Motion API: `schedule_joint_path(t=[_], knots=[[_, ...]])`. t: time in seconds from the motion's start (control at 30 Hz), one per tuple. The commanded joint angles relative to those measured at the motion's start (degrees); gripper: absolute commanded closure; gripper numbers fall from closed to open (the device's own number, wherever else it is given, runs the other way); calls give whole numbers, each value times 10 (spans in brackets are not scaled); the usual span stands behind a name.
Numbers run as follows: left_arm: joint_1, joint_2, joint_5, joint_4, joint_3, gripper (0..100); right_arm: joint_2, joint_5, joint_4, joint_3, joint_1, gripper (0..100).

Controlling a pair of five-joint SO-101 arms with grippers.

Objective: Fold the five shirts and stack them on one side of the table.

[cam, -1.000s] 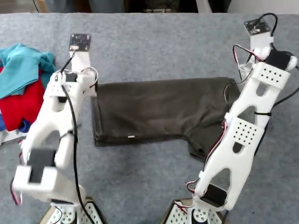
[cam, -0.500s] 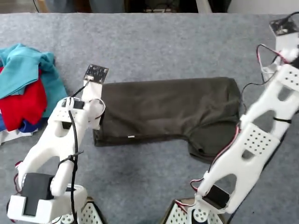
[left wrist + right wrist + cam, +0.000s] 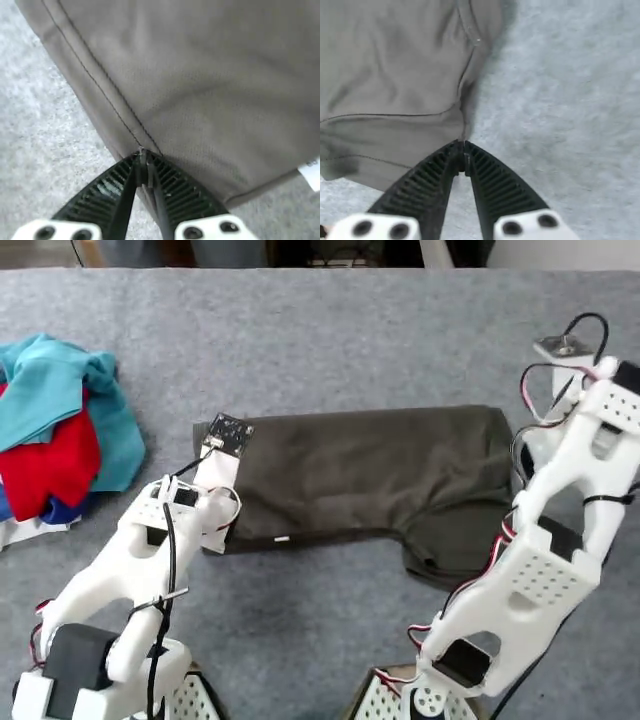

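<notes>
Grey carpet-like surface is being taken up mostly by one dark shirt. It is being shown lying flat as a long band. One sleeve is being shown sticking out from its long edge on the side of the arm bases.

Right arm is being seen bent over the dark shirt's end by that sleeve. Left arm is being seen over the opposite end.

Well apart from the dark shirt, beyond its left-arm end, a loose pile of shirts is being seen heaped. A teal shirt is being shown on top and a red shirt under it. Bits of blue and white are being glimpsed at the bottom.

Left jaws are being pressed together on the dark shirt's stitched hem near a corner.

Right jaws are being held together, tips near the dark shirt's edge by a seam. Whether cloth is being gripped there cannot be told.

Small white tag is being seen on the dark shirt's long edge, just beside the left jaws.
</notes>
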Motion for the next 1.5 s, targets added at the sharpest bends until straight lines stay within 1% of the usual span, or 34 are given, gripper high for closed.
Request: schedule_joint_path(t=[0.0,0.13,0.2,0.37,0.5,0.6,0.73,0.9,0.97,1.07,1.13,1.33,1.47], knots=[[6,-15,0,7,2,971,-41,-7,-83,114,-6,985],[7,-15,0,6,2,971,-42,-7,-208,237,11,985],[6,-15,-1,6,2,971,-42,-7,-251,262,25,985],[4,-15,-4,6,7,971,-44,-7,-282,254,65,985],[-20,-20,-3,6,6,971,-44,-7,-246,214,76,985],[-29,-20,-4,7,4,971,-45,1,-190,174,68,985],[-31,-21,-5,7,0,971,-48,47,-105,121,58,985],[-25,-21,-5,6,-2,971,-102,154,-37,122,53,985],[-25,-21,-2,5,-4,971,-133,172,-36,148,52,985],[-25,-21,-1,3,-3,971,-168,175,-39,209,47,985],[-25,-21,-1,3,-2,971,-183,175,-60,275,44,985],[-29,-16,-1,2,-5,971,-241,175,-207,491,43,985],[-30,-15,-1,2,-5,971,-284,176,-302,602,43,985]])
